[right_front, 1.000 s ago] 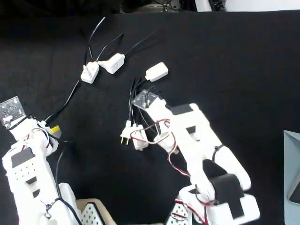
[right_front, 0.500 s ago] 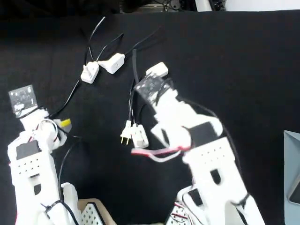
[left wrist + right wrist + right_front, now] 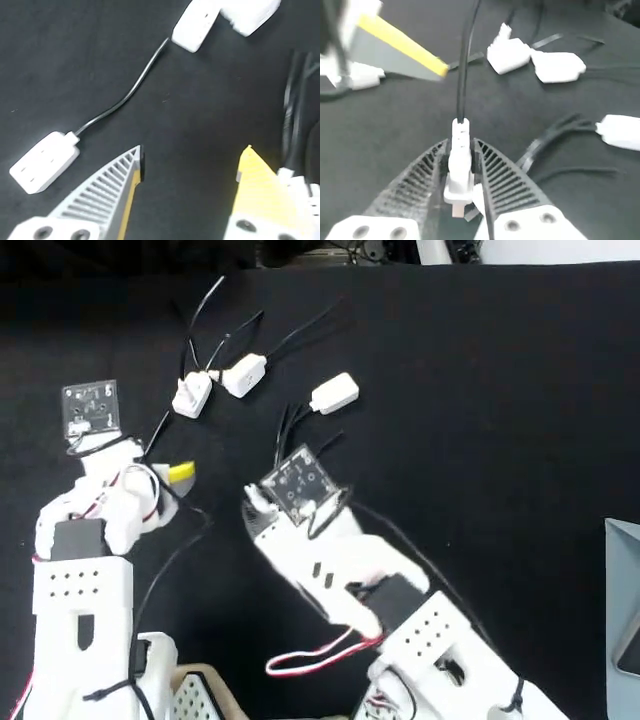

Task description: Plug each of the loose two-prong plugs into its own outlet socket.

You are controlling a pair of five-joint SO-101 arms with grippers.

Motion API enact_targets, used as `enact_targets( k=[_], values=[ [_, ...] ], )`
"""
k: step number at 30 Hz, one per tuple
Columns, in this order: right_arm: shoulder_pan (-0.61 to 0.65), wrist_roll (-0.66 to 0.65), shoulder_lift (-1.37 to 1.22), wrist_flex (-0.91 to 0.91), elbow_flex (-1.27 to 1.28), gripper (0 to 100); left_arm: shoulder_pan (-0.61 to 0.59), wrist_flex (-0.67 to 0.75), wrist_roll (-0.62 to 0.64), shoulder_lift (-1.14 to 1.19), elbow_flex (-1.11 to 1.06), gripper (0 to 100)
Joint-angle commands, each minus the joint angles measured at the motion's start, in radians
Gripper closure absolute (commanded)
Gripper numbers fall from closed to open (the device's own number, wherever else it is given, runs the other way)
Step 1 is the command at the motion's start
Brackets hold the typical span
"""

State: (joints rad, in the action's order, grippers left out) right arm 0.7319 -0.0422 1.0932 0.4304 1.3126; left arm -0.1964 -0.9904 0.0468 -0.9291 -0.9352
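My right gripper (image 3: 460, 146) is shut on a white two-prong plug (image 3: 459, 165), whose black cord (image 3: 466, 65) runs away from the fingers. In the high view this gripper (image 3: 256, 508) sits at the table's middle. My left gripper (image 3: 193, 149) stands open above bare cloth, with a white outlet socket (image 3: 43, 162) lying beside its grey finger (image 3: 117, 187). Its yellow fingertip (image 3: 182, 472) shows in the high view. Three white sockets lie farther back: one (image 3: 192, 395), a second (image 3: 243, 375) touching it, and a third (image 3: 334, 393) to their right.
Black cords (image 3: 215, 330) fan out from the far sockets toward the back edge. A bundle of black cables (image 3: 292, 430) lies just beyond the right arm. The black tablecloth (image 3: 500, 420) is bare to the right. A grey box edge (image 3: 625, 600) stands at the far right.
The right arm swung back and to the left, lifting the plug it already held. The left arm moved forward and right, toward the table's middle.
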Motion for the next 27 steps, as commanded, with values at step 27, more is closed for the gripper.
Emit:
enact_targets(
  k=[27],
  values=[
    [0.054,0.117,0.019,-0.061,0.061,98.7,0.117,-0.153,-0.06,-0.437,-0.002,69]
  ],
)
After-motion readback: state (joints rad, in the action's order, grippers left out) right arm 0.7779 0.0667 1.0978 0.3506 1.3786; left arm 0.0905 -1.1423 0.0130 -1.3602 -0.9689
